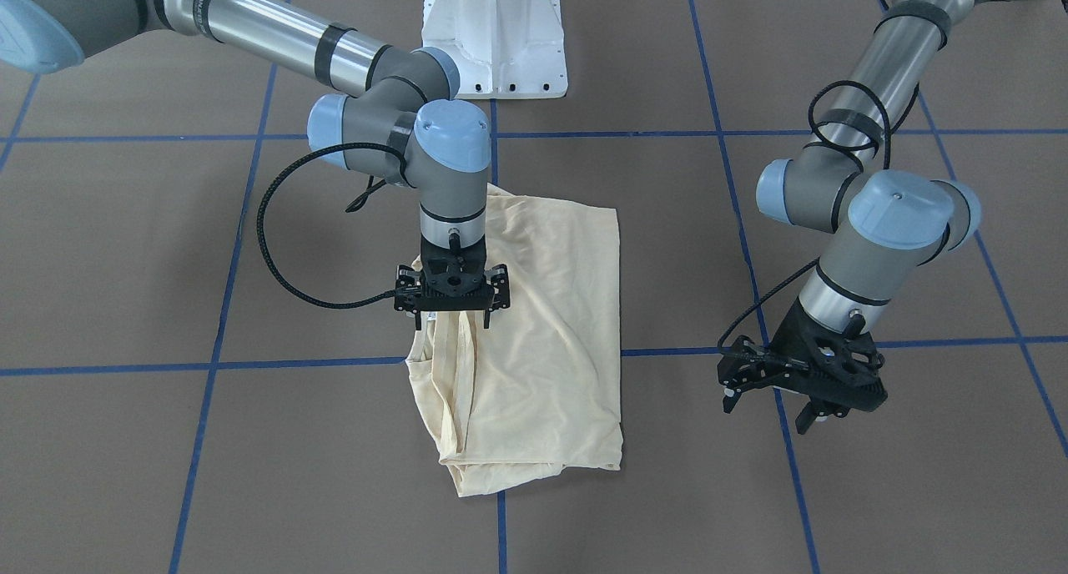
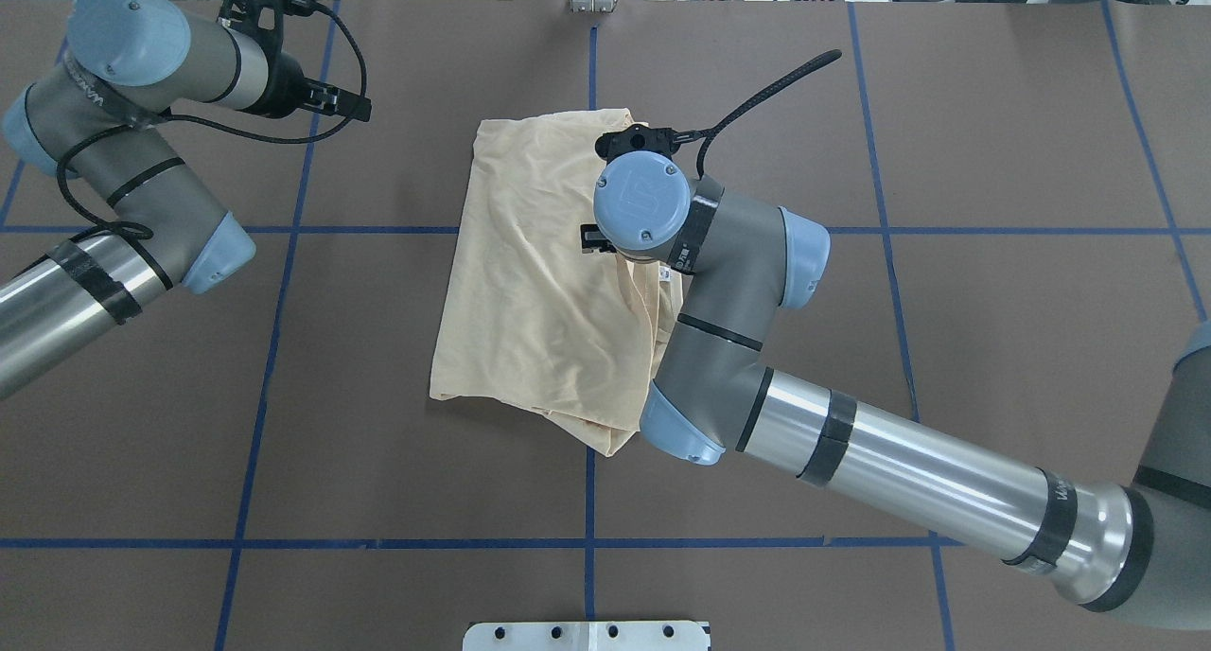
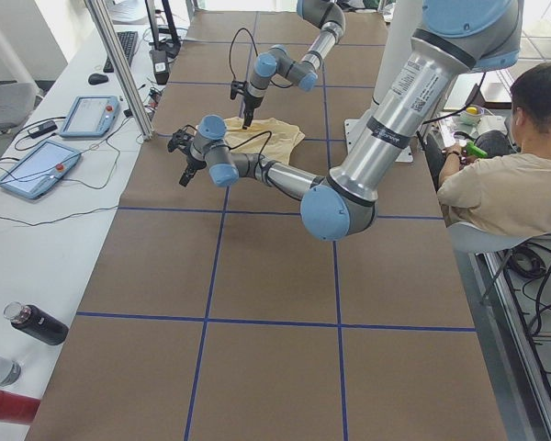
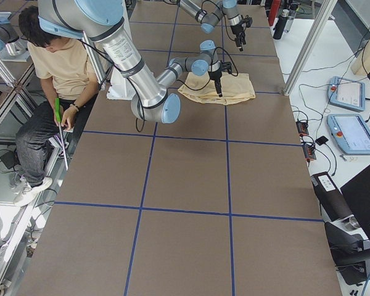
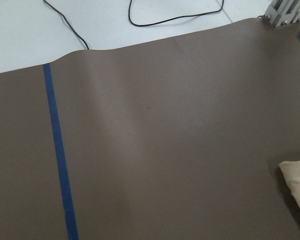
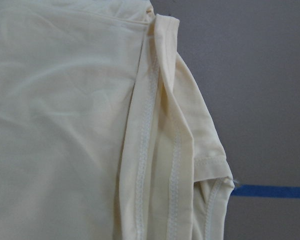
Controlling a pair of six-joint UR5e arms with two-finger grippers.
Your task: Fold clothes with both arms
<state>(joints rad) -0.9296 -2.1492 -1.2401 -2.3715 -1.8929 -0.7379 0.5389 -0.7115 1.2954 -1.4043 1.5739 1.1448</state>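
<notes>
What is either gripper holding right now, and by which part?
Nothing is held. The right gripper hangs open over the shirt's folded side edge, and the left gripper is open over the table.

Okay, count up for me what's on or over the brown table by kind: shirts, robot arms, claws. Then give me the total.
Shirts: 1, the cream shirt
Robot arms: 2, the left arm and the right arm
Claws: 2, the left claw and the right claw
Total: 5
</notes>
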